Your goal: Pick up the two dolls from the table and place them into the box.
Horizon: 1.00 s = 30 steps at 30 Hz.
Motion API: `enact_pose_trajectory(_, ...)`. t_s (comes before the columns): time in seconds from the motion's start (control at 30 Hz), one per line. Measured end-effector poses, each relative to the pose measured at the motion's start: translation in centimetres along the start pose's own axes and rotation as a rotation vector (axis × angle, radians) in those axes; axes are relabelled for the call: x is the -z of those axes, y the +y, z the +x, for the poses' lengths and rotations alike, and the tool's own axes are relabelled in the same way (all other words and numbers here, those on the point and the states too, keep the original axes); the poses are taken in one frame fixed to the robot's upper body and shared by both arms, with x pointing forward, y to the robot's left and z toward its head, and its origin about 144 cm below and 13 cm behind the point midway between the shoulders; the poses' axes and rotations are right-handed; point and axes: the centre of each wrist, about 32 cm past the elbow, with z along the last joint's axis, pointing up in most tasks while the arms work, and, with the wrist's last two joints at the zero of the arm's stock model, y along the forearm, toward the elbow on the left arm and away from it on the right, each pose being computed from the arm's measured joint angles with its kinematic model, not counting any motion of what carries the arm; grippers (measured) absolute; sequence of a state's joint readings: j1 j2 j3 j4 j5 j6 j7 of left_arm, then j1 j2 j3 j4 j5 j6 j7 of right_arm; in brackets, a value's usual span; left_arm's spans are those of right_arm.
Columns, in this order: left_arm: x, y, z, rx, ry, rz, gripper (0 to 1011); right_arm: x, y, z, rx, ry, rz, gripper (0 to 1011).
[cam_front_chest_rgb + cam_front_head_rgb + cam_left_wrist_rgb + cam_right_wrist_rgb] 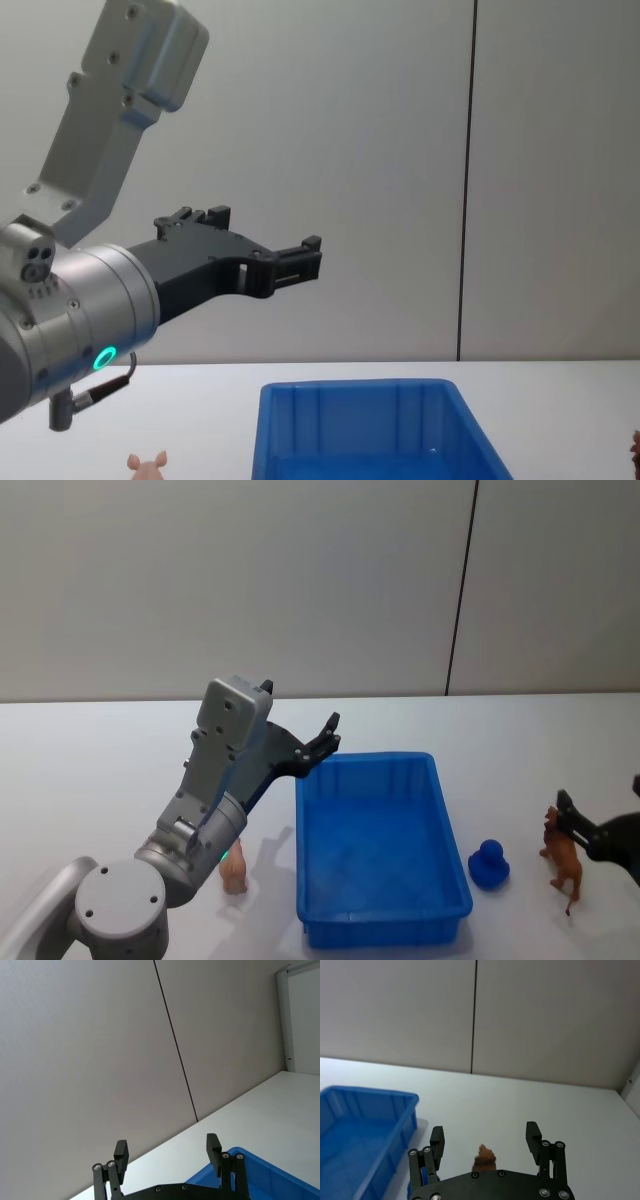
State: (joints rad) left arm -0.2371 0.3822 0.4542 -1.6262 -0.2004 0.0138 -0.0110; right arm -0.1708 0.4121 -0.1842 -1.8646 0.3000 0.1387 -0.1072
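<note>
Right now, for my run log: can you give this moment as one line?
left gripper: open, raised near blue ribbed plastic bin | right gripper: open by brown furry doll | pale pink doll: on table

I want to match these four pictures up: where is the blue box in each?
Head view: the blue box sits low in the middle.
Left wrist view: its corner, bottom right, by the left claw.
Right wrist view: the box at the left edge, beside the right claw.
Chest view: the box, bottom centre.
Shared landmark: the dark vertical wall seam behind it.
</note>
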Motion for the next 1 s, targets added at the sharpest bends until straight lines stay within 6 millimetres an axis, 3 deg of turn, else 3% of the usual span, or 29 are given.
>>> enact_pose_trajectory(0.27, 0.0, 0.0, 0.0, 0.000, 0.000, 0.000, 1000, 0.6, 0.4, 0.1, 0.025, -0.003, -0.092, 1003)
enact_pose_trajectory(1.0, 0.0, 0.0, 0.0, 0.000, 0.000, 0.000, 1001, 2.8, 4.2, -0.9, 0.016, 0.059, -0.272, 1003)
